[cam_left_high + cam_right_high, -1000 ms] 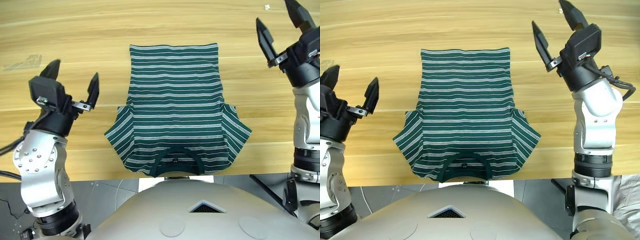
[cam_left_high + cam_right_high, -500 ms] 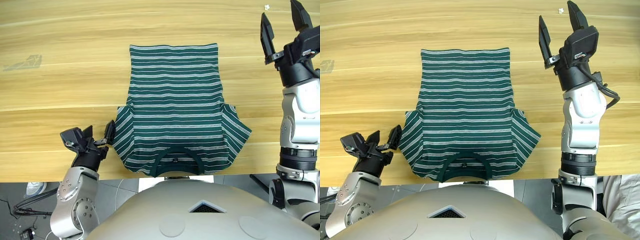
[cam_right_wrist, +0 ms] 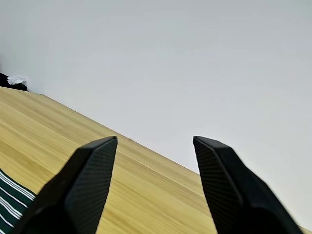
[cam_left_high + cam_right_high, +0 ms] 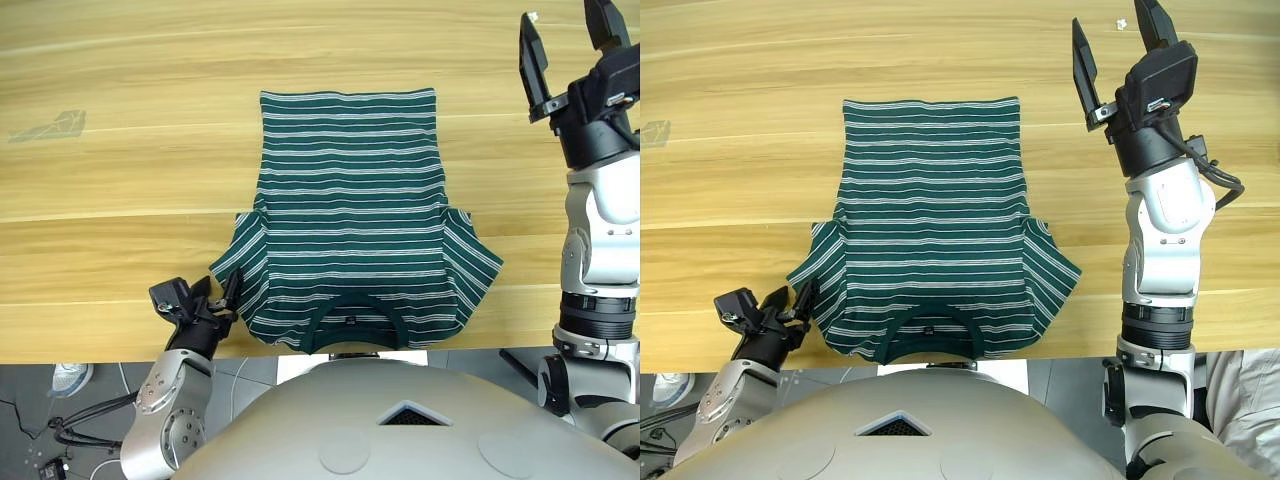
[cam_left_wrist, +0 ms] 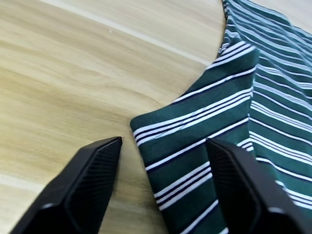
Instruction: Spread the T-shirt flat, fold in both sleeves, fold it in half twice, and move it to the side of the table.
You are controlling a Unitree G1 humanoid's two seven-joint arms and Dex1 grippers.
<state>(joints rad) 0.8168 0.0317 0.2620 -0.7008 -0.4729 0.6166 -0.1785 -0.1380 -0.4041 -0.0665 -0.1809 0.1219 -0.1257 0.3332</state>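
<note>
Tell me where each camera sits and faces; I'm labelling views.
Eye views: on the head, looking down at T-shirt and table; both arms show.
Left wrist view: behind the left gripper, low, facing the T-shirt's sleeve; fingers show.
Right wrist view: behind the raised right gripper, facing table and wall; fingers show.
Shared: eye views also show that sleeve.

The striped green T-shirt (image 4: 352,230) lies flat on the table (image 4: 130,200), the left gripper (image 4: 216,284) spread wide at one sleeve tip.
</note>
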